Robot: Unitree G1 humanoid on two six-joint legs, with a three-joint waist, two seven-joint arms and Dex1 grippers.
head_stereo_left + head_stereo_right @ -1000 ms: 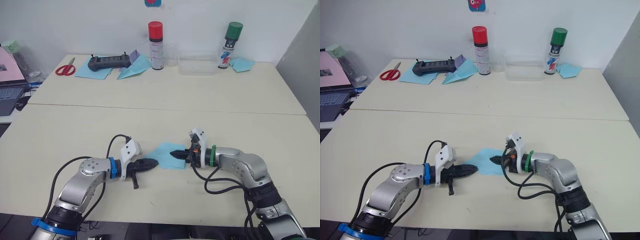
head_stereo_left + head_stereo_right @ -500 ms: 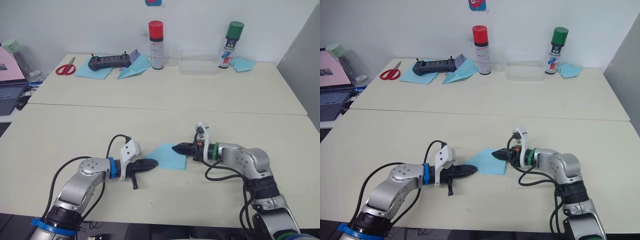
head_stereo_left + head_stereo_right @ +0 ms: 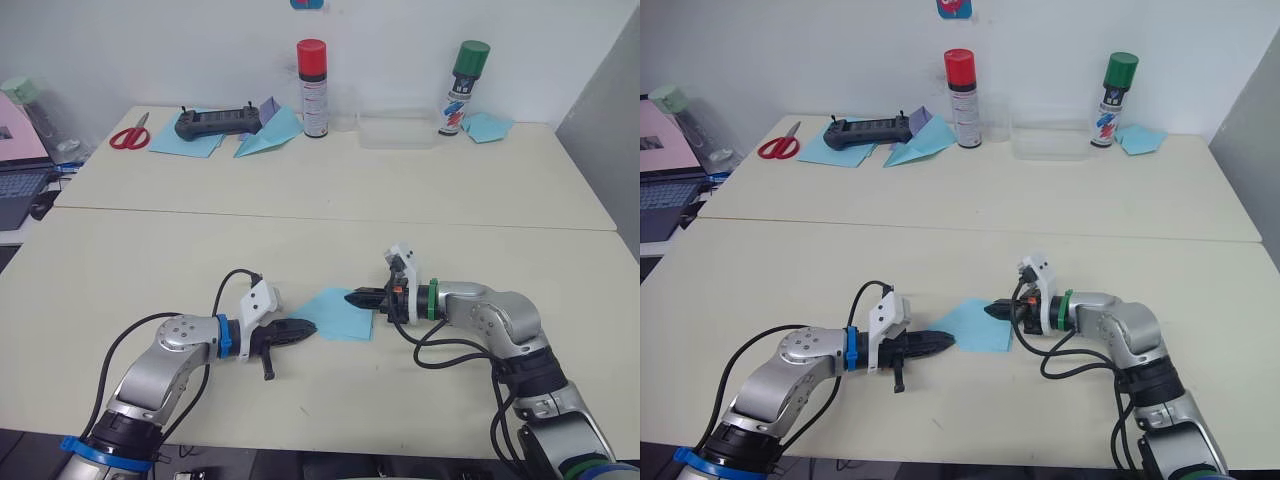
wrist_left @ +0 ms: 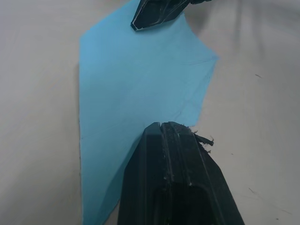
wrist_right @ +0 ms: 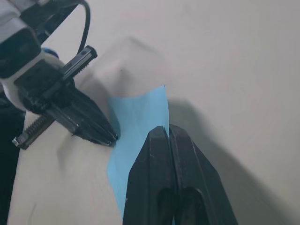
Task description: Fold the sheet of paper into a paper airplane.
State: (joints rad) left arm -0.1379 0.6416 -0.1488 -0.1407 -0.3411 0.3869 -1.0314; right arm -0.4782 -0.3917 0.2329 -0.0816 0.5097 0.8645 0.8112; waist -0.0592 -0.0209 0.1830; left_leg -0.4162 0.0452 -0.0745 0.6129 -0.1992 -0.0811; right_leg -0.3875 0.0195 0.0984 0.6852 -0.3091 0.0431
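The sheet of paper [image 3: 338, 314] is light blue and lies flat on the near table as a creased, pointed shape. My left gripper [image 3: 311, 326] is shut, and its tip rests on the sheet's near-left corner [image 4: 140, 93]. My right gripper [image 3: 350, 298] is also shut, its tip on the sheet's far-right edge [image 5: 136, 119]. The two tips face each other across the paper, a short way apart. In the right wrist view the left gripper [image 5: 108, 137] touches the paper's other side. The sheet is not yet a paper airplane.
On the far table stand a red-capped spray can [image 3: 312, 88], a green-capped can [image 3: 464, 88] and a clear box [image 3: 397, 131]. Scissors [image 3: 130, 137], a black controller [image 3: 218, 124], a wider blue paper plane [image 3: 270, 136] and a crumpled blue scrap [image 3: 487, 127] lie there too.
My right gripper has shifted slightly away from me along the sheet's edge, and its wrist has rolled. The left gripper and the paper have stayed in place.
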